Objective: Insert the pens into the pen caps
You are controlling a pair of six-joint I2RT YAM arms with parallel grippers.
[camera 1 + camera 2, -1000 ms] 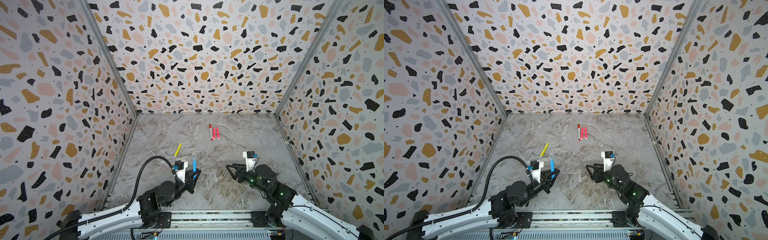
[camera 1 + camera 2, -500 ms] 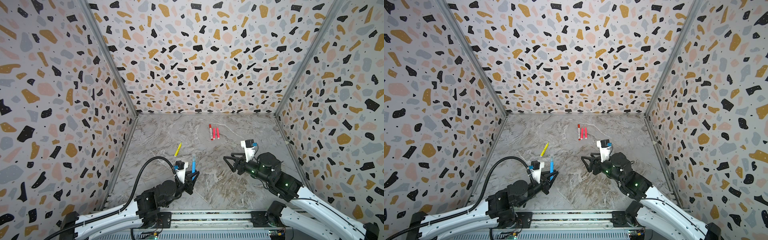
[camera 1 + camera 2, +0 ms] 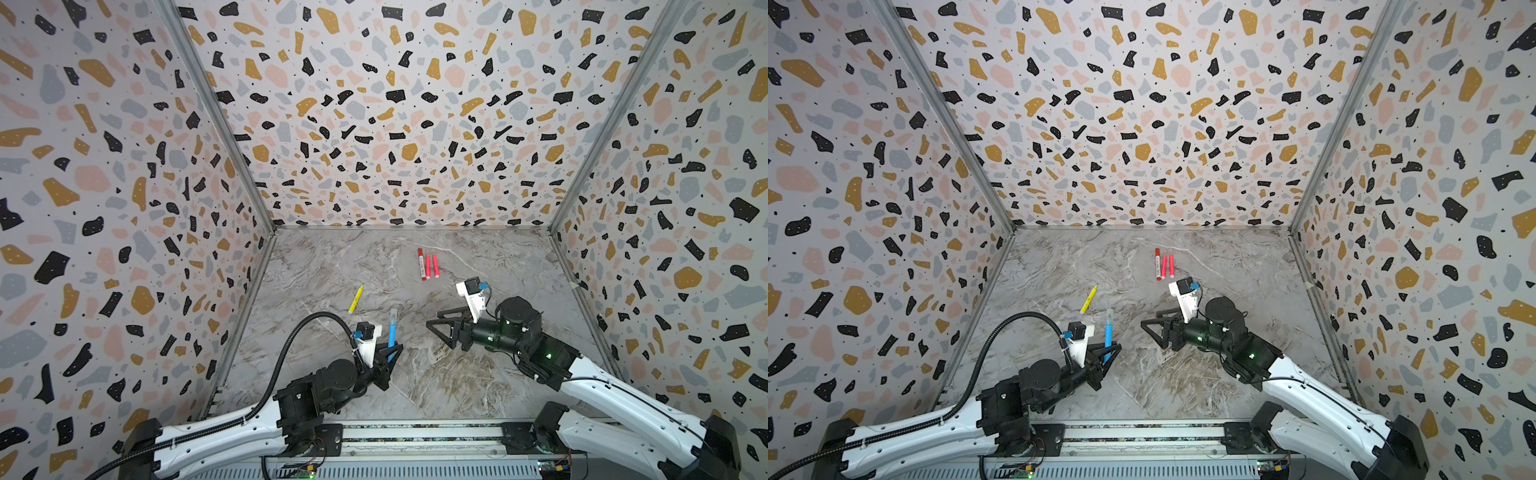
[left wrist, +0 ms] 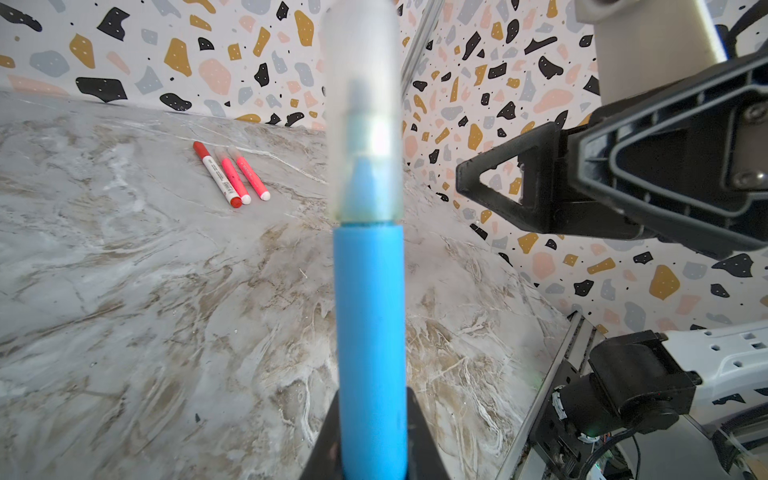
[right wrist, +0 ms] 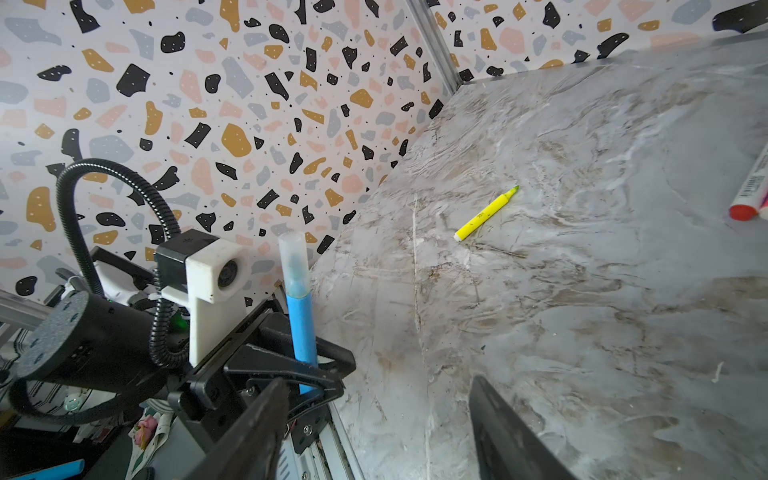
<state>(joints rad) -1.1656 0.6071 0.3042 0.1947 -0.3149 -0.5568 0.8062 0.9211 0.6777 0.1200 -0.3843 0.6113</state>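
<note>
My left gripper (image 3: pixel 390 358) (image 3: pixel 1108 354) (image 4: pixel 371 415) is shut on the lower end of a blue pen (image 3: pixel 392 334) (image 3: pixel 1108 332) (image 4: pixel 370 311) (image 5: pixel 302 328), which stands upright. A translucent pen cap (image 4: pixel 365 104) (image 5: pixel 293 257) sits over its upper tip. My right gripper (image 3: pixel 434 322) (image 3: pixel 1148 325) (image 5: pixel 376 399) hangs open and empty to the right of that pen, pointing at it across a gap. A yellow pen (image 3: pixel 356 299) (image 3: pixel 1089 299) (image 5: pixel 484 218) lies on the table. Farther back lie a white-bodied pen with red ends (image 3: pixel 422 264) (image 4: pixel 216 174) and two pinkish-red pens (image 3: pixel 432 266) (image 4: pixel 243 178), side by side.
Speckled walls (image 3: pixel 415 124) close the marble table (image 3: pixel 436 382) on the back and both sides. A metal rail (image 3: pixel 415 432) runs along the front edge. The left arm's black cable (image 3: pixel 291 332) loops up beside its wrist.
My right arm has lifted and swung back and a little left, and its jaws have spread wider. The left gripper still holds the blue pen in nearly the same place.
</note>
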